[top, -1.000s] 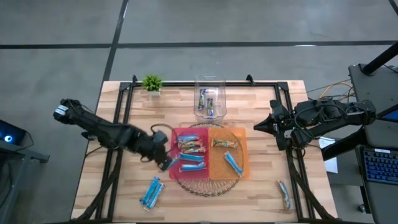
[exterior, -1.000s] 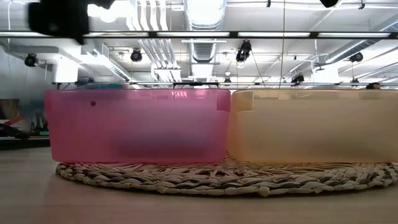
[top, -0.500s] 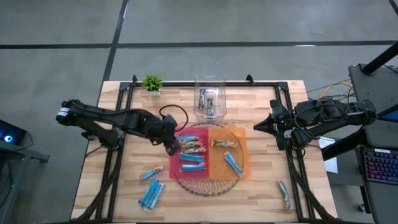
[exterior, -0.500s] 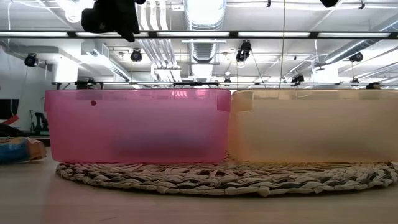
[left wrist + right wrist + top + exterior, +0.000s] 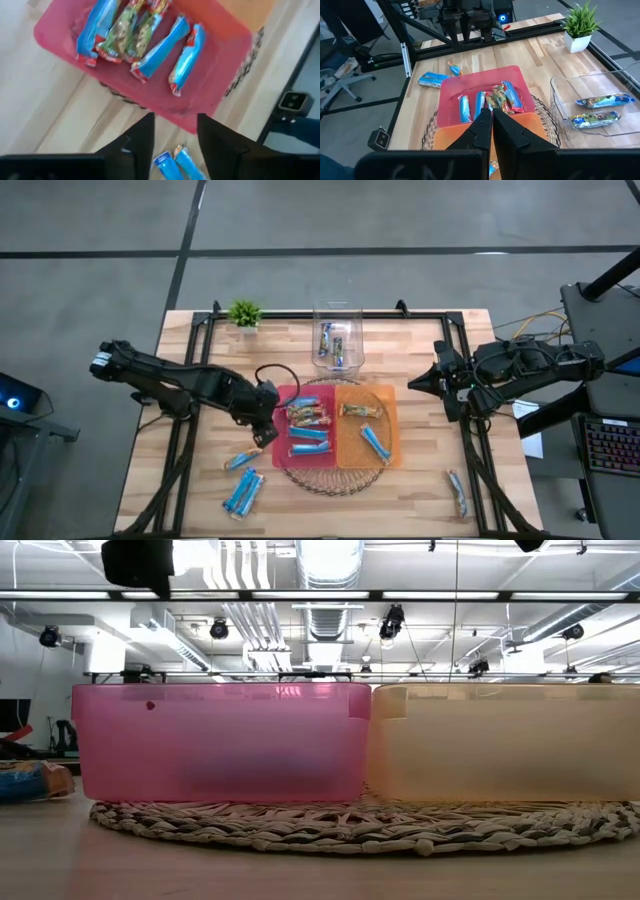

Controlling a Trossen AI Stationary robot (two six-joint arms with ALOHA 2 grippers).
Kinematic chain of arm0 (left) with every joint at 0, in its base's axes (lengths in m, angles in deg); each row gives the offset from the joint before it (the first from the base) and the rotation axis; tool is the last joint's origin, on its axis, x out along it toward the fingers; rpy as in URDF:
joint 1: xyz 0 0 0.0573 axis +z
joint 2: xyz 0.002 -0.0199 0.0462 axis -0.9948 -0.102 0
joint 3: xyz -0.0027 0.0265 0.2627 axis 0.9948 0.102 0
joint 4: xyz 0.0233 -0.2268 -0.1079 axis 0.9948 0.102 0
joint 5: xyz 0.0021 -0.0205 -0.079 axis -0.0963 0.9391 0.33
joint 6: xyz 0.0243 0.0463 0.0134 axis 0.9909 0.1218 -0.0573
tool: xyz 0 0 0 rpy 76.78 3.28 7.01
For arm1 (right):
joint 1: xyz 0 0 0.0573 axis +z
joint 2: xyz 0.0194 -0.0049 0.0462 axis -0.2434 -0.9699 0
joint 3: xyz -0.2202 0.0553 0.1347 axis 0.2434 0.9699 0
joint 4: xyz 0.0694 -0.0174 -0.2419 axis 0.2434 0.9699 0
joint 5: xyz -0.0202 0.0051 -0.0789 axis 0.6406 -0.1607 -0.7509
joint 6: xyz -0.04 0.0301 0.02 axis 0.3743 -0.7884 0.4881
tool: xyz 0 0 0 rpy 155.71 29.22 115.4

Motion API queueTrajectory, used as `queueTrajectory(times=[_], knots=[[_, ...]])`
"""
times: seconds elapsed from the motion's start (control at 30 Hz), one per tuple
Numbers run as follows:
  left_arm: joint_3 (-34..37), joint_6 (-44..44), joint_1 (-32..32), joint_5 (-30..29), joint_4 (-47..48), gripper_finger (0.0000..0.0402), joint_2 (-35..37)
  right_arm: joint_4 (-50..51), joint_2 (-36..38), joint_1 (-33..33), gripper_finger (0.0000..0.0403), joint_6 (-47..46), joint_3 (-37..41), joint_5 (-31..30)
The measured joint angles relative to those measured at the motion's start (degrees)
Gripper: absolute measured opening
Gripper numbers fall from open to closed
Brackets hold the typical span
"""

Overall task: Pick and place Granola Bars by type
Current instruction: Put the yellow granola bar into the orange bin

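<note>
Granola Bars (image 5: pixel 243 493) loose on bench (image 5: pixel 420 480) lie just front-left of left claw (image 5: pixel 262 432) (jaws apart, empty, by pink bin (image 5: pixel 281 448)), long axes diagonal; right claw (image 5: pixel 412 384) shut, far off.

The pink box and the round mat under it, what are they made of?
The pink box looks like see-through plastic: smooth, and you can see blurry shapes inside. The round mat looks like woven straw or rope, with twisted, braided strands, though I can't tell which.
</note>
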State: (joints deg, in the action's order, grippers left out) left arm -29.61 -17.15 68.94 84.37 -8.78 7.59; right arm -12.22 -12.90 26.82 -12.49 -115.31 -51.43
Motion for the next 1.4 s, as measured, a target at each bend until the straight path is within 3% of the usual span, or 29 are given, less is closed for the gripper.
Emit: queueTrajectory(times=[0.27,0.4,0.77,1.1,1.3,1.4], knots=[[0.04,-0.64,-2.81,2.36,6.9,0.0222,-2.61,0.02,-0.02,0.0,0.0008,-0.03,0.0,0.0],[0.04,-2.02,-6.67,4.13,7.68,0.0245,-5.12,0.02,-0.02,0.0,0.0008,-0.21,0.0,0.0],[1.47,-9.22,-14.82,0.06,7.62,0.0247,-12.39,-0.01,-0.02,-0.01,0.0008,-0.04,0.43,-0.02],[12.34,-11.7,-15.71,0.13,0.1,0.0247,-10.59,0.0,-0.02,0.0,0.0008,-0.04,1.16,-0.02],[18.21,-12.19,-15.8,6.27,-4.34,0.0247,-10.5,0.0,-0.02,0.0,0.0008,-0.17,1.16,0.0],[19.96,-12.31,-15.86,6.6,-5.57,0.0247,-10.49,0.0,-0.02,0.0,0.0008,-0.22,1.16,0.0]])
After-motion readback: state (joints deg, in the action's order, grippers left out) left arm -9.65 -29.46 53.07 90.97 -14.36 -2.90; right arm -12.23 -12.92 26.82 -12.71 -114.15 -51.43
